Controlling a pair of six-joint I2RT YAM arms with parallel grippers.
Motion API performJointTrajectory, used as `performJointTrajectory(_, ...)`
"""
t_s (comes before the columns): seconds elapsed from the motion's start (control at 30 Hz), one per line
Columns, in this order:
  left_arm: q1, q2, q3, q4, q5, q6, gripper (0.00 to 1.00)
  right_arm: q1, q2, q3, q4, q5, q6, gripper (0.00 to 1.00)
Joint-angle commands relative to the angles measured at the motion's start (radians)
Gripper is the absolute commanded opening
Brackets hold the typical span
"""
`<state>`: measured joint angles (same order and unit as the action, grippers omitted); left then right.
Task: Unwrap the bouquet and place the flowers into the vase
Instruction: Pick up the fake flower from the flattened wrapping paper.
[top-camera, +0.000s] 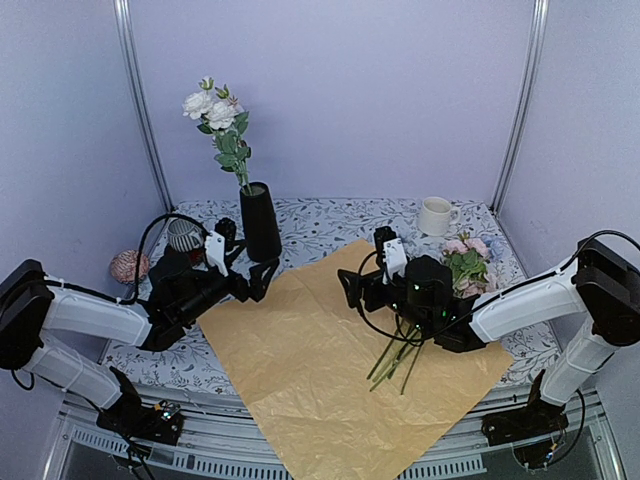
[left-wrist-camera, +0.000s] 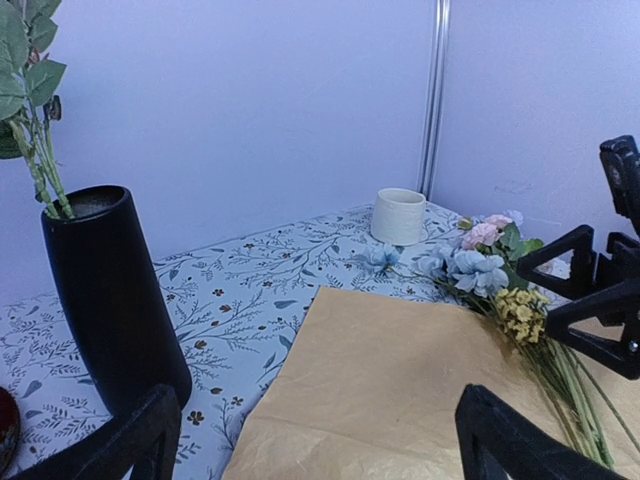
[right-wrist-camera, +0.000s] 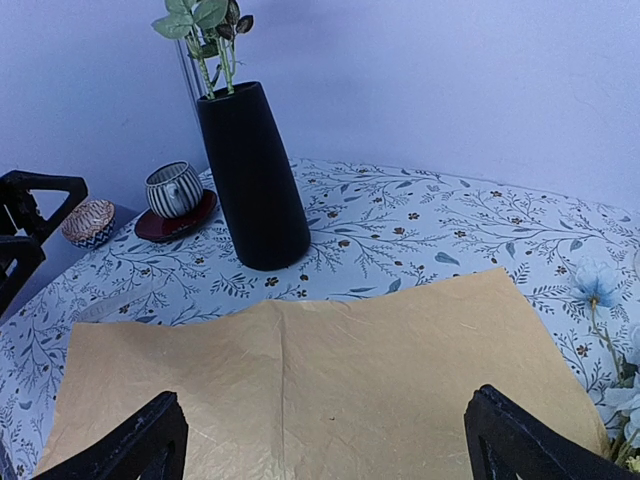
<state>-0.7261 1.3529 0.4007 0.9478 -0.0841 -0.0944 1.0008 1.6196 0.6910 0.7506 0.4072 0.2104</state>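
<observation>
The bouquet is undone. Its tan paper (top-camera: 330, 380) lies spread flat on the table. Loose flowers (top-camera: 465, 262) in pink, pale blue and yellow rest at the paper's right edge, with their green stems (top-camera: 395, 360) running toward me. White flowers (top-camera: 215, 112) stand in the black vase (top-camera: 260, 222) at the back left. My left gripper (top-camera: 248, 258) hovers open just in front of the vase (left-wrist-camera: 110, 300), by the paper's left edge, holding nothing. My right gripper (top-camera: 362, 265) hangs open above the paper (right-wrist-camera: 320, 370), left of the flowers (left-wrist-camera: 490, 270), facing the vase (right-wrist-camera: 250, 180).
A white mug (top-camera: 435, 215) stands at the back right behind the flowers. A striped cup on a red saucer (top-camera: 183, 235) and a small patterned round object (top-camera: 128, 266) sit left of the vase. Walls and metal posts close in the table's back and sides.
</observation>
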Motion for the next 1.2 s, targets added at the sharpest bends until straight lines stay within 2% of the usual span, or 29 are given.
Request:
performJointTrajectory(0.0, -0.010, -0.029, -0.002, 0.019, -0.011, -0.004, 0.98, -0.004, -0.006, 0.013, -0.036, 0.018, -0.022, 0.99)
performJointTrajectory(0.3, -0.009, -0.015, -0.006, 0.039, -0.015, 0.019, 0.98, -0.005, -0.018, 0.022, -0.072, 0.058, -0.038, 0.99)
performJointTrajectory(0.57, -0.008, 0.007, 0.021, -0.003, -0.052, 0.017, 0.98, 0.006, 0.087, 0.193, -0.297, 0.214, 0.017, 0.99)
performJointTrajectory(0.93, -0.008, -0.006, 0.009, 0.009, -0.039, 0.016, 0.98, -0.007, 0.027, 0.087, -0.134, 0.223, -0.052, 0.99)
performJointTrajectory(1.1, -0.009, -0.006, 0.010, 0.008, -0.026, 0.006, 0.98, -0.030, 0.010, 0.071, -0.150, 0.221, -0.029, 0.99)
performJointTrajectory(1.17, -0.009, -0.007, 0.009, 0.008, -0.037, 0.005, 0.98, -0.030, 0.001, 0.085, -0.205, 0.240, -0.012, 0.99)
